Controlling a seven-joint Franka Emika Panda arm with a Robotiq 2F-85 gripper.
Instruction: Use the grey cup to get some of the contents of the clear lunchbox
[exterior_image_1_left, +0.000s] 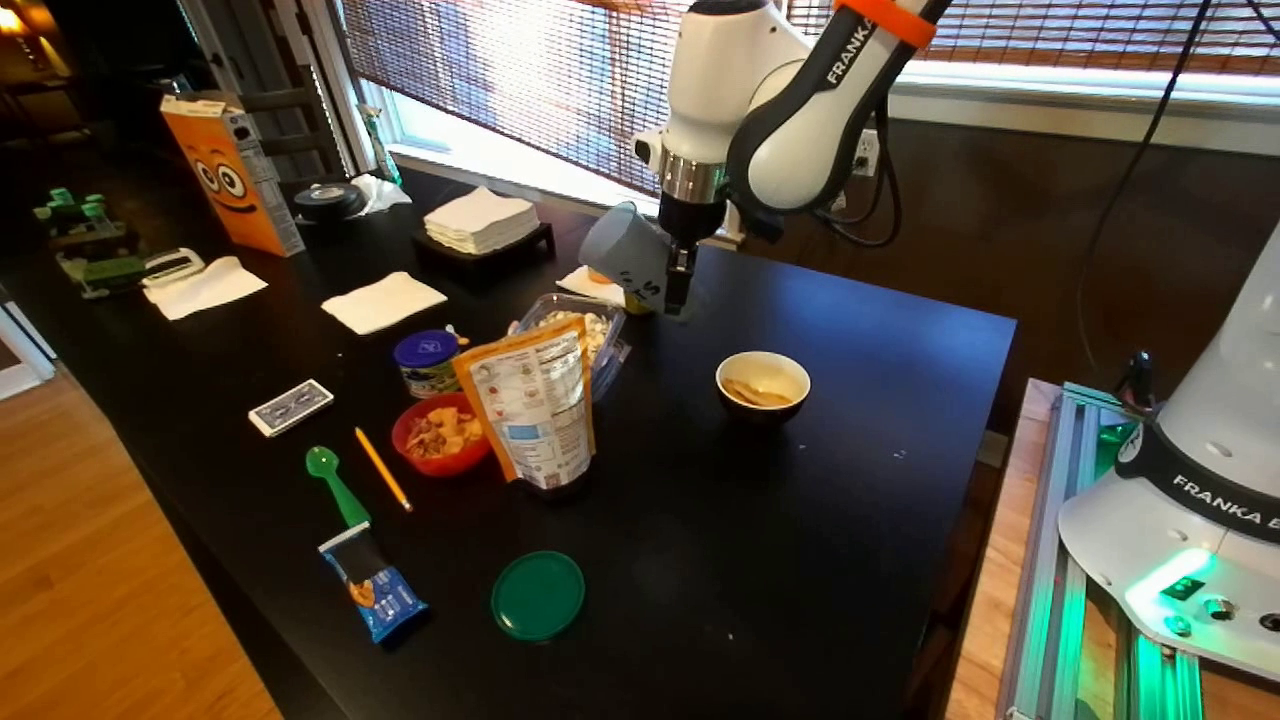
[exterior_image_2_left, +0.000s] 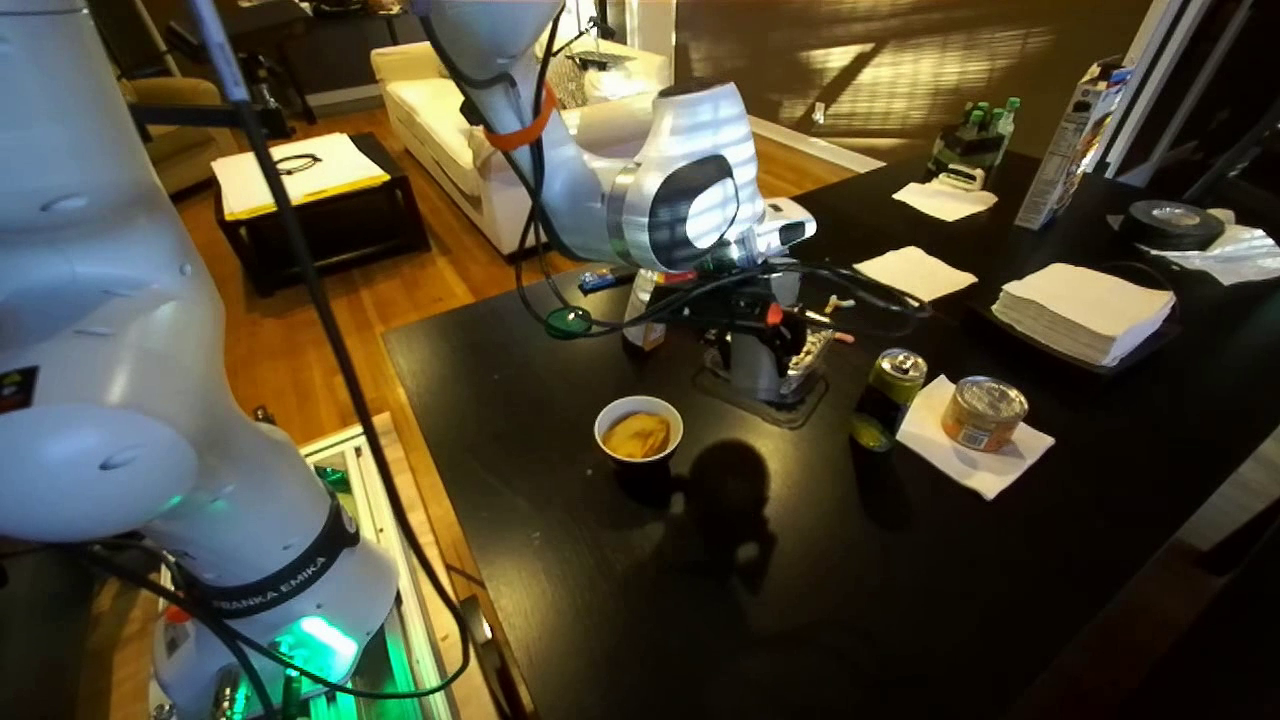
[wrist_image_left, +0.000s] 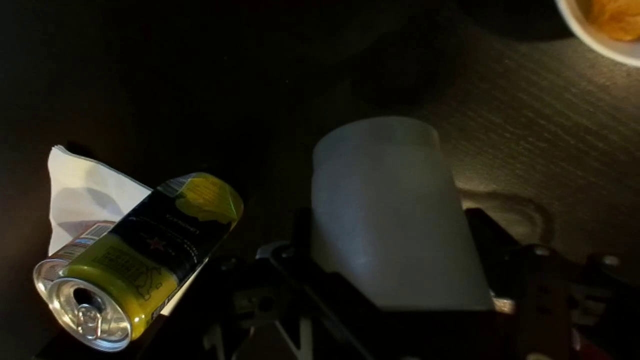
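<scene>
My gripper (exterior_image_1_left: 679, 292) clasps the grey cup (exterior_image_1_left: 618, 248), tilted near the clear lunchbox (exterior_image_1_left: 615, 323); grasping is done, scooping seems left, though the cup's inside is hidden from me.

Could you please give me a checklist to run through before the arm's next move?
1. Grey cup upright: not ok, tilted in an exterior view.
2. Pincer closed on the cup: ok, seen in the wrist view.
3. Clear lunchbox holding contents: ok, pale pieces visible.
4. Cup lined up above the lunchbox: cannot tell.
5. Drink can apart from the cup: ok, a gap shows.
</scene>
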